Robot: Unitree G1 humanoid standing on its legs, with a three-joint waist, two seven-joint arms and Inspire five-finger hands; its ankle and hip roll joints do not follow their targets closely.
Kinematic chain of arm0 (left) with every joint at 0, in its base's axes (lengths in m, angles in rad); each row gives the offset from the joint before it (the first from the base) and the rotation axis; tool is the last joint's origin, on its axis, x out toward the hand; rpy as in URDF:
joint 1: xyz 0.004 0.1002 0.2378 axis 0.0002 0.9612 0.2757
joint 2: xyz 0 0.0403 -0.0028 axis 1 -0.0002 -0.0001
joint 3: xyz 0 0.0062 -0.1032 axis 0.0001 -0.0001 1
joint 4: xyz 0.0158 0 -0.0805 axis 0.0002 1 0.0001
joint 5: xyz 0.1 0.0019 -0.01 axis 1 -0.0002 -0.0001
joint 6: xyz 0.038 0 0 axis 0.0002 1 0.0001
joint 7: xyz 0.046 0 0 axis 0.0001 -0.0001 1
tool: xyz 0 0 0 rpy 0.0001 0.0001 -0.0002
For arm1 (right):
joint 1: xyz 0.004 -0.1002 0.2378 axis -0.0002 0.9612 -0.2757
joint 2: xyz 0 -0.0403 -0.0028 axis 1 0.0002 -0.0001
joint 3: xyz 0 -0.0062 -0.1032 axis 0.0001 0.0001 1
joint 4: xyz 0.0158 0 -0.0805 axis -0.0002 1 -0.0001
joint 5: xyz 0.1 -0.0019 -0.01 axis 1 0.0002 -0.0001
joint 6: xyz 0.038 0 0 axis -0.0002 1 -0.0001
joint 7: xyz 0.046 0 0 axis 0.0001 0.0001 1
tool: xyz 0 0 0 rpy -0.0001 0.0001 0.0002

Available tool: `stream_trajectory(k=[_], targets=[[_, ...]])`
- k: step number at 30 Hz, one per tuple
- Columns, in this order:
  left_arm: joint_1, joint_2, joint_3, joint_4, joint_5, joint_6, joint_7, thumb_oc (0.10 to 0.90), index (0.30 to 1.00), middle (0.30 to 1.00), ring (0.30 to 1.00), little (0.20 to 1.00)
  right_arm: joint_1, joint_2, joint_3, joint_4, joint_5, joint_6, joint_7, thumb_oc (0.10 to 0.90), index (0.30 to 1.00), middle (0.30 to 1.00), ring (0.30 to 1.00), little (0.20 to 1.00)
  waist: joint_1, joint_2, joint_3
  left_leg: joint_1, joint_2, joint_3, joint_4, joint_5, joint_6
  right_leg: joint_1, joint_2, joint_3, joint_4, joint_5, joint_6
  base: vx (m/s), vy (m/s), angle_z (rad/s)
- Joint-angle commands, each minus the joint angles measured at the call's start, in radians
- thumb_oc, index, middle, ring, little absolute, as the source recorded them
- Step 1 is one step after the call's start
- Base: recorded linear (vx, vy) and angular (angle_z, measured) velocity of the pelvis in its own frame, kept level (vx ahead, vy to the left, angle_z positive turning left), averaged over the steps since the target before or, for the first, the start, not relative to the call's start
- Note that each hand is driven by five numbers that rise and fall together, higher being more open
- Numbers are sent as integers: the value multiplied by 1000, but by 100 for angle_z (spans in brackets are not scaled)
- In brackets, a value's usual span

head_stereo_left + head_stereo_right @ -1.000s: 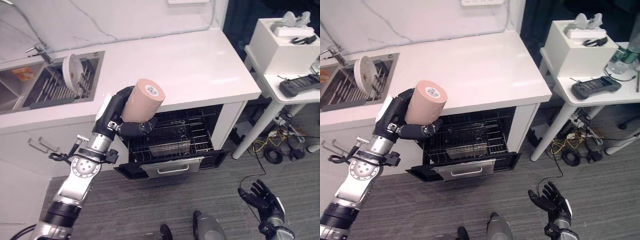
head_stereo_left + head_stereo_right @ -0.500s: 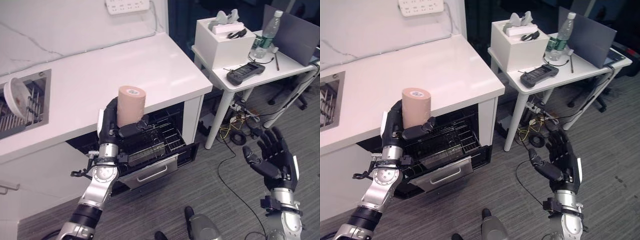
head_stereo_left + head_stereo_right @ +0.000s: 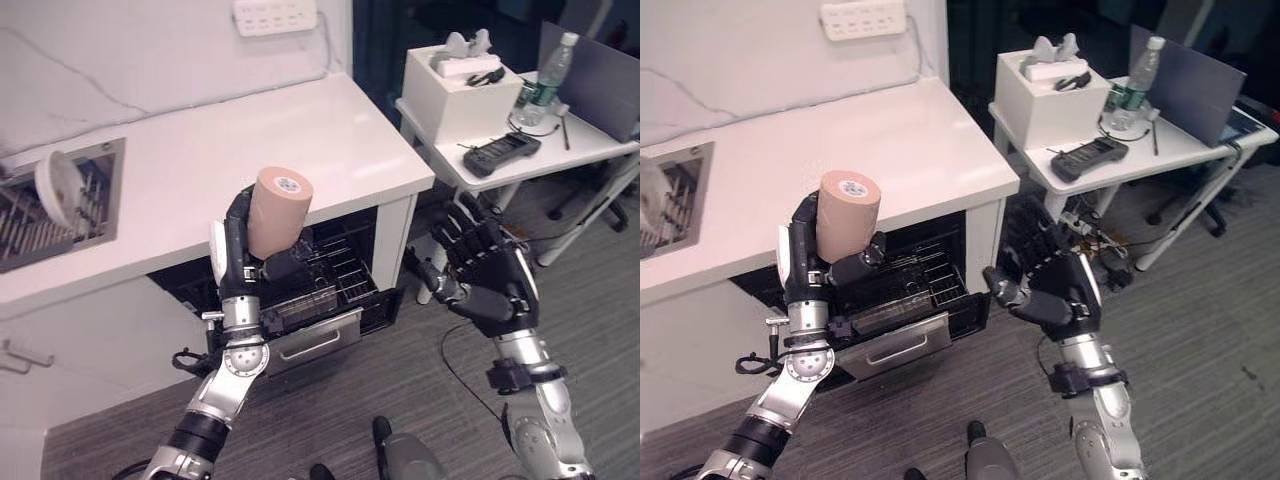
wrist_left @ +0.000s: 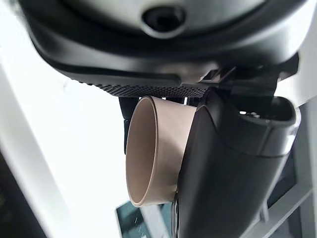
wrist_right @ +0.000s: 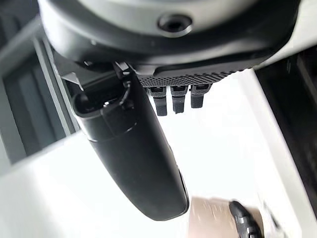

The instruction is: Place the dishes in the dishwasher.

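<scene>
— Tan and cylinder-shaped: is that cup [image 3: 277, 211] in a hand?

— Yes. The left hand [image 3: 243, 262] has its fingers behind the tan cup and its thumb curled across the front, holding it upside down, base upward with a small round sticker on it. It is held up in front of the white counter [image 3: 200, 165], over the open dishwasher [image 3: 300, 290].

— What sits at the counter's left edge?

— A sink [image 3: 60, 205] set into the counter near its left end. A dish rack [image 3: 35, 215] lies inside the sink, and a white plate [image 3: 57, 187] stands on edge in the rack.

— And the dishwasher itself?

— It opens under the counter's front edge, towards the right end. Its wire rack [image 3: 320, 280] is pulled partly out. I cannot tell whether any dishes lie in that rack; only wire and a grey tray-like part show.

— Where is the other hand?

— The right hand [image 3: 487, 278] is raised beside the counter's right front corner, fingers spread and straight, holding nothing. It is near the cup but apart from it.

— Anything past the counter's right edge?

— A white side table [image 3: 590, 140]. On it stands a white box [image 3: 462, 92] with a couple of small items on top, a dark handheld controller [image 3: 498, 154] in front of the box, and a clear water bottle [image 3: 547, 78] near the table's back edge.
</scene>
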Motion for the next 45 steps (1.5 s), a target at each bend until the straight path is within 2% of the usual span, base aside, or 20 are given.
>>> stream_trajectory(k=[1, 5, 12, 18, 32, 45], targets=[[-106, 30, -20, -27, 89, -119, 101, 400, 300, 300, 300, 300, -87, -7, 2, -109, 27, -48, 10, 800, 900, 900, 900, 900, 42, -30, -93, -32, 52, -102, 61, -97, -34, 63, -78, -41, 72, -174, 109, -1, -71, 28], [-104, 38, -61, -48, 166, -124, 134, 400, 300, 300, 300, 300, -139, -5, 60, -106, 40, -39, -20, 800, 900, 900, 900, 900, 84, -37, -87, -35, 40, -134, 61, -99, -32, 80, -84, -67, 72, -179, 105, -6, -59, 33], [-92, 34, -93, -65, 183, -182, 155, 400, 300, 300, 300, 300, -223, 24, 116, -73, 62, -32, -54, 800, 900, 900, 900, 900, 128, -43, -77, -29, 25, -172, 61, -101, -31, 103, -83, -81, 72, -186, 97, 13, -32, 25], [-75, 26, -117, -82, 199, -211, 152, 400, 300, 300, 300, 300, -282, 47, 152, -64, 56, 6, -72, 800, 900, 900, 900, 900, 162, -48, -71, -26, 20, -198, 61, -101, -34, 123, -84, -105, 72, -190, 91, 22, -28, 21], [-75, 11, -161, -34, 219, -259, 159, 400, 300, 300, 300, 300, -373, 73, 197, -5, 104, 69, -64, 800, 900, 900, 900, 900, 201, -52, -64, -24, 7, -240, 61, -103, -32, 143, -81, -121, 72, -195, 83, 31, -17, 14], [-81, 15, -176, -22, 237, -231, 185, 400, 300, 300, 300, 300, -414, 99, 238, 21, 74, 82, -53, 800, 900, 900, 900, 900, 214, -47, -53, -12, -4, -254, 61, -104, -29, 151, -85, -120, 72, -194, 81, 19, -5, 1]])
